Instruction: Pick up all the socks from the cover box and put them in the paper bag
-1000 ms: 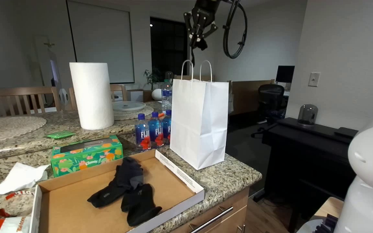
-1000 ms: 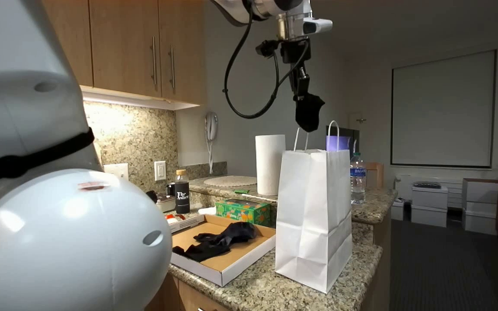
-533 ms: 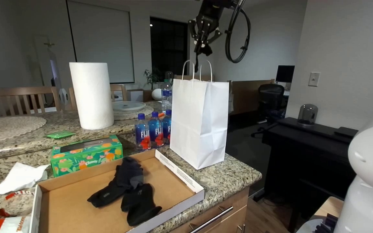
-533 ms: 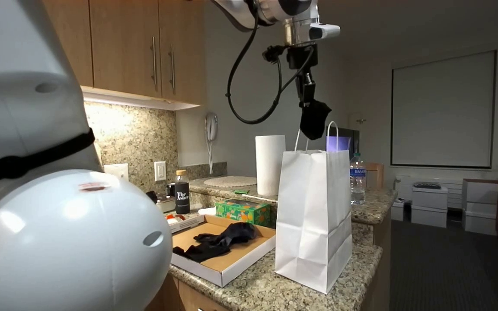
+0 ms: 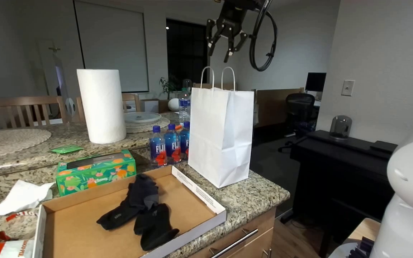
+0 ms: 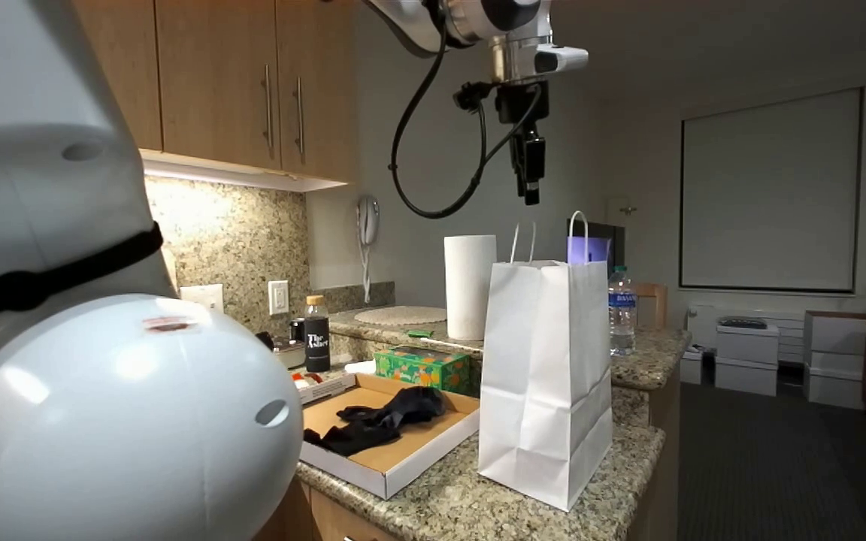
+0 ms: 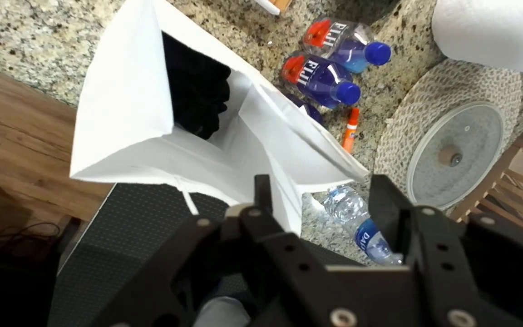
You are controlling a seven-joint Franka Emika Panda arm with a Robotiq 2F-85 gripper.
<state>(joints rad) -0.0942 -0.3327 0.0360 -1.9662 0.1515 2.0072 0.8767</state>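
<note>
Several black socks (image 5: 131,204) lie heaped in the cover box (image 5: 195,195), a shallow brown cardboard tray on the counter. Beside it the white paper bag (image 5: 210,136) stands upright, handles raised. Looking down in the wrist view, I see the mouth of the paper bag (image 7: 120,91) spread, with black socks (image 7: 195,91) inside; how many I cannot tell. My gripper (image 5: 219,55) hangs above the bag's handles in both exterior views. Its fingers (image 7: 263,193) stand well apart with nothing between them, over the bag's edge in the wrist view.
Close to the bag are Fiji bottles (image 5: 172,143) and a taller clear bottle (image 7: 352,222). A green tissue box (image 5: 97,172) sits behind the tray, with a paper towel roll (image 5: 102,107) on the raised ledge. The counter's edge (image 5: 285,195) runs just past the bag.
The gripper lowered slightly over the bag with a black sock, then opened. The sock has gone from between its fingers. The tray and its socks look unchanged.
</note>
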